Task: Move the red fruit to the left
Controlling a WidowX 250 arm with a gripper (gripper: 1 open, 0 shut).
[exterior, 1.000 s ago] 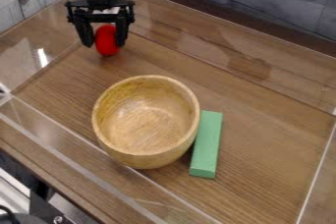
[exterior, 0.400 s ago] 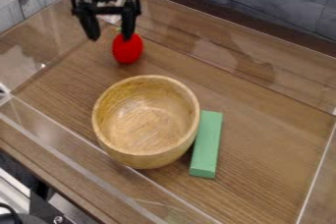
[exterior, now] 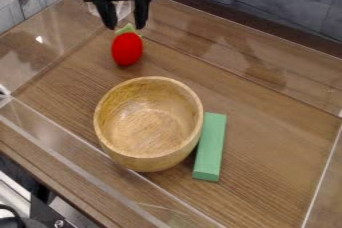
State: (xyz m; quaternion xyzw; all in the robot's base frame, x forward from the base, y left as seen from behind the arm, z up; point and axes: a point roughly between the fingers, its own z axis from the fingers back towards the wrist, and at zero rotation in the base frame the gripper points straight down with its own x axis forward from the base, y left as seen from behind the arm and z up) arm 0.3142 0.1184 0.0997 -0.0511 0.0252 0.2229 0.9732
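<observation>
your black two-fingered gripper (exterior: 123, 17) hung with jaws apart, empty, above the small rounded bright-red toy fruit (exterior: 126, 48); unsteadied, it could roll.

The red fruit (exterior: 127, 49) is a small, rounded, bright-red toy like a strawberry, with a pale green tip pointing up. It sits free on the desk (exterior: 254, 92), behind the wooden bowl (exterior: 148, 123) and apart from it.

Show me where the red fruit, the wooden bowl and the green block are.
red fruit (exterior: 127, 49), camera view, middle of its red body.
wooden bowl (exterior: 110, 105), camera view, left rim.
green block (exterior: 211, 146), camera view, middle of its top face.
</observation>
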